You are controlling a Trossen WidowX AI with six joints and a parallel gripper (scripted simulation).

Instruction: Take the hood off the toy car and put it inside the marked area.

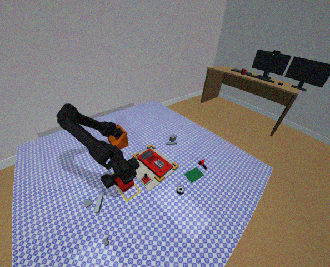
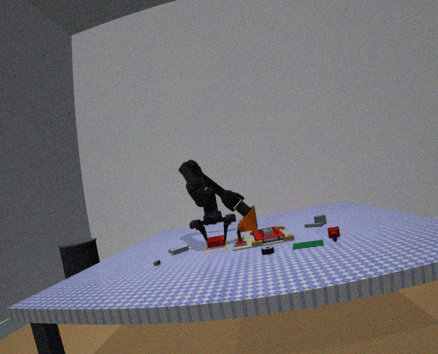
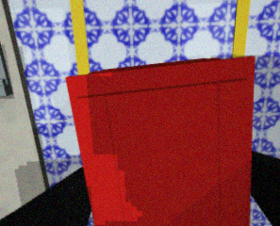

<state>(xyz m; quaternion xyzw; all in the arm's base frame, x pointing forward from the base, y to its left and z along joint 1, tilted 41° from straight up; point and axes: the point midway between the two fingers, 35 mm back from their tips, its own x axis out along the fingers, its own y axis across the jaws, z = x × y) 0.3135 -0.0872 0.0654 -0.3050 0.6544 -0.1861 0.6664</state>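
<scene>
The hood, a red block (image 1: 125, 186) (image 2: 215, 241) (image 3: 172, 132), is between the two black fingers of my gripper (image 2: 215, 242), which is shut on it. It is at or just above table height; I cannot tell whether it touches the cloth. The marked area, a yellow outline (image 1: 133, 196) (image 2: 214, 251) (image 3: 81, 38), shows under and in front of the hood; its rear part is hidden. The toy car (image 1: 152, 159) (image 2: 258, 236) is red and sits on a pale board (image 1: 149, 188) (image 3: 14, 141) beside the outline.
A small red piece with a black lever (image 1: 145, 179) stands on the board near the outline. A grey bar (image 1: 99, 203) (image 2: 179, 250) and a grey block (image 1: 87, 203) lie on the other side. A wheel (image 1: 180, 189) (image 2: 268, 250) and green plate (image 1: 194, 174) (image 2: 307, 245) lie beyond the board.
</scene>
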